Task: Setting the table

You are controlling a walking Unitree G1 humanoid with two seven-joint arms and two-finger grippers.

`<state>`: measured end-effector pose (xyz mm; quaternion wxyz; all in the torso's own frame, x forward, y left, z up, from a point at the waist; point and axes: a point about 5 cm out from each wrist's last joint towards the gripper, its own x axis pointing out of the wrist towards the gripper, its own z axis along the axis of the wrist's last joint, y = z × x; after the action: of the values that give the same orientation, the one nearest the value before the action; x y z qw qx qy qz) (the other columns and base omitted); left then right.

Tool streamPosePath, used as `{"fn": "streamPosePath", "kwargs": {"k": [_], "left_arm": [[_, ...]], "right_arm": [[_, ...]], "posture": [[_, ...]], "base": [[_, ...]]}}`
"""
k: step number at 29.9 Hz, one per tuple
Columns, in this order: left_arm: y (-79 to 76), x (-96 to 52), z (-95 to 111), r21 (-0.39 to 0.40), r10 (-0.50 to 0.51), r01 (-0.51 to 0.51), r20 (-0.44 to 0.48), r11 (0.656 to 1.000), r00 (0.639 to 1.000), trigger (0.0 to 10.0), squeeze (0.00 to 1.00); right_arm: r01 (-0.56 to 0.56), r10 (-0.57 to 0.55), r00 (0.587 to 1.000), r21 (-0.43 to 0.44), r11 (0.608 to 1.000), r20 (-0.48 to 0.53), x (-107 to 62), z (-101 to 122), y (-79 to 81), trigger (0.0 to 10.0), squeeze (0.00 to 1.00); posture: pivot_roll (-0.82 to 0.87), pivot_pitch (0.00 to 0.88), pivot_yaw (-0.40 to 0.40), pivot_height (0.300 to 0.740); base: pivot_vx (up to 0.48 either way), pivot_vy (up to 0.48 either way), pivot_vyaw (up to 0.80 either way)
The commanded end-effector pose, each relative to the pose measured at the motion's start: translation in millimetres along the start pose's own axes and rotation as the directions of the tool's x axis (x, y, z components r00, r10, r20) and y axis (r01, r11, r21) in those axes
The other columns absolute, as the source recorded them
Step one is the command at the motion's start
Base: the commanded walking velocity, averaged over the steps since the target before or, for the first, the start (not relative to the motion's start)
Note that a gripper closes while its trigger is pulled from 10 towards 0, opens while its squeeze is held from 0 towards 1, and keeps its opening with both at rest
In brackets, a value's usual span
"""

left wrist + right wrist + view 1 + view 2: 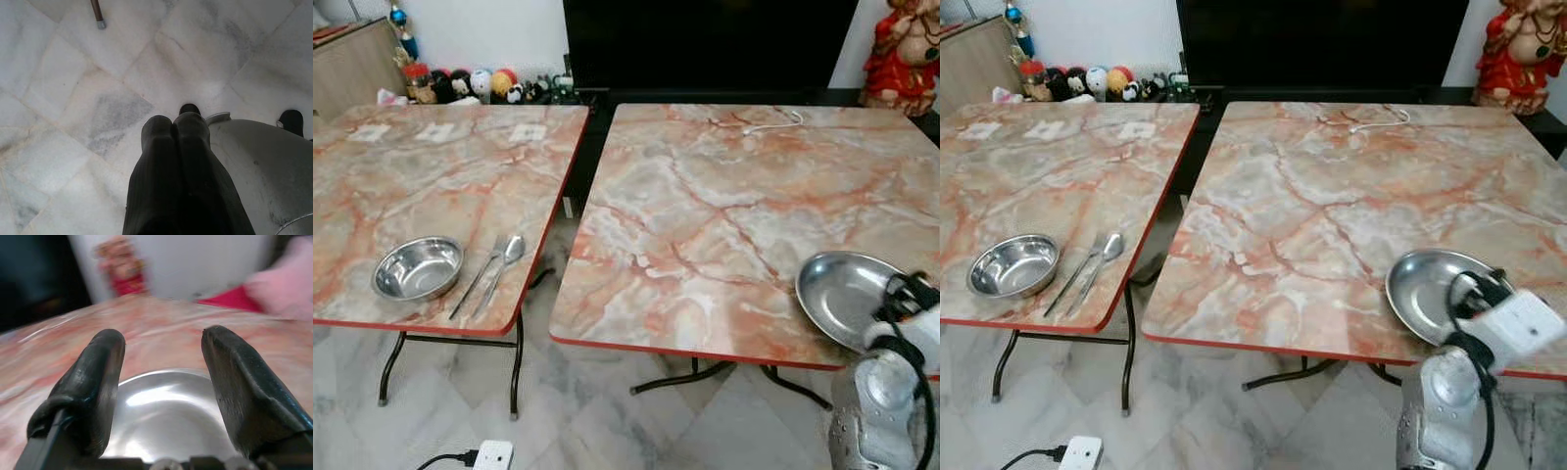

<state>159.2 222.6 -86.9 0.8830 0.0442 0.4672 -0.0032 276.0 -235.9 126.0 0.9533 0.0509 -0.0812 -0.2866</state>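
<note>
Steel plate (842, 294) lies lower right on the worktop (724, 215); right gripper (164, 357) fingers spread above it; left gripper (178, 132) hangs closed.

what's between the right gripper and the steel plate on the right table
Nothing visible. The right gripper is open above the near edge of the steel plate, its fingers apart with the plate's shiny surface below. That part of the right table is bare marble-pattern top.
</note>
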Motion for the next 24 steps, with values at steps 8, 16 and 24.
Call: {"fn": "streamPosePath", "kwargs": {"k": [8, 16, 24], "left_arm": [[2.5, -0.7, -3.1, -0.020, 0.024, -0.024, -0.016, 1.000, 1.000, 10.0, 0.00], [3.9, -1.3, -5.1, -0.038, 0.038, -0.039, -0.021, 0.999, 0.999, 10.0, 0.00], [4.3, -1.3, -5.1, -0.031, 0.039, -0.040, -0.020, 0.999, 0.999, 10.0, 0.00]], "right_arm": [[-0.561, 0.552, 0.825, -0.062, 0.825, -0.124, -18.8, -14.0, 67.8, 10.0, 0.00], [-0.577, 0.578, 0.807, 0.042, 0.816, -0.120, -30.7, -13.0, 92.7, 10.0, 0.00], [-0.536, 0.548, 0.830, 0.127, 0.835, -0.102, -30.2, -6.4, 103.1, 10.0, 0.00]], "posture": [[0.03, 0.000, 0.004, 0.740], [0.05, 0.000, 0.006, 0.740], [0.05, 0.000, 0.010, 0.740]], "base": [[0.000, 0.000, 0.00], [0.000, 0.180, 0.00], [0.000, 0.480, 0.00]]}}
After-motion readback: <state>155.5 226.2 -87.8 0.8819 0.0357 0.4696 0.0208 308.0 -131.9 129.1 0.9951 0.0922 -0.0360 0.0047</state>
